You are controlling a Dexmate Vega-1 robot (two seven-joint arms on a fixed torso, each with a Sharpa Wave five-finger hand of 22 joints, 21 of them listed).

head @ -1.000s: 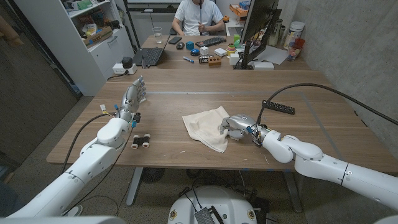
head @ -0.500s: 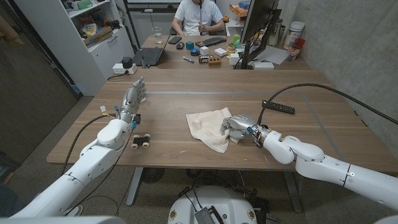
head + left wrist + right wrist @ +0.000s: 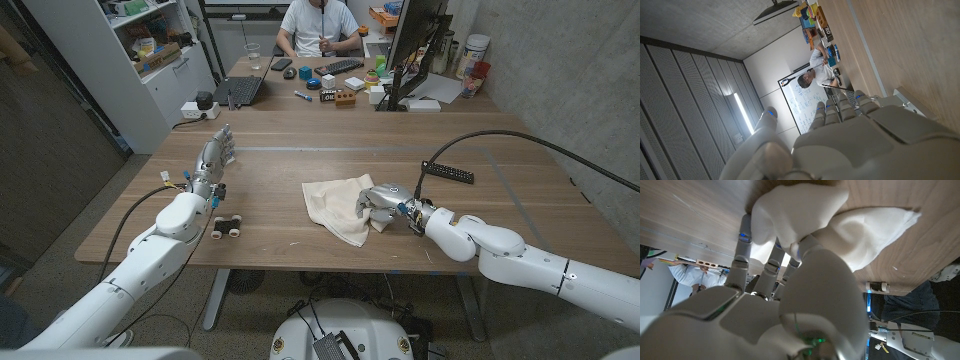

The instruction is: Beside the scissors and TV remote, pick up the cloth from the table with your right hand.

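Wooden table (image 3: 300,140): cloth (image 3: 335,205) bunched in right hand (image 3: 385,205).

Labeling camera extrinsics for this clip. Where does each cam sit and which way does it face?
Head view: on the robot's head, looking down over the wooden table; both arms enter from the bottom corners, right robot hand gripping the cloth, left robot hand upright.
Left wrist view: on the left wrist, along the palm side of the left robot hand, toward the person at the far desk.
Right wrist view: on the right wrist, along the palm side of the right robot hand, at the bunched cloth.
Shared: head and right wrist both show the cloth.
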